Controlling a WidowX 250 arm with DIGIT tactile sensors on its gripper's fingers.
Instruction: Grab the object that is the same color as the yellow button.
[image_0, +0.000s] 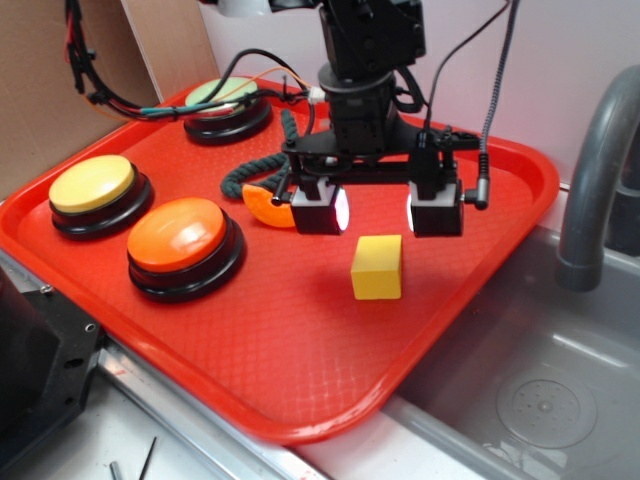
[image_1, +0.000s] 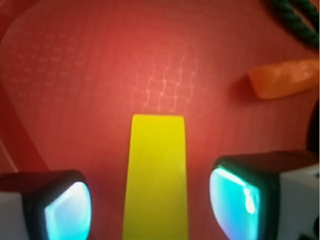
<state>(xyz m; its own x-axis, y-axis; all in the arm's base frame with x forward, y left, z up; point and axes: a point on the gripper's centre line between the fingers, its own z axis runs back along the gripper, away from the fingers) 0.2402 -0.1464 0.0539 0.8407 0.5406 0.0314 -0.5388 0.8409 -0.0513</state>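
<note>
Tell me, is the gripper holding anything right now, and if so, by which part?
Nothing is held. The gripper is open above the tray, and the yellow cube sits between its fingers with clear gaps on both sides.

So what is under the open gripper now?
The yellow cube sits on the red tray, below the gripper, between its fingers. Nothing else shows there; the cube's underside is hidden.
</note>
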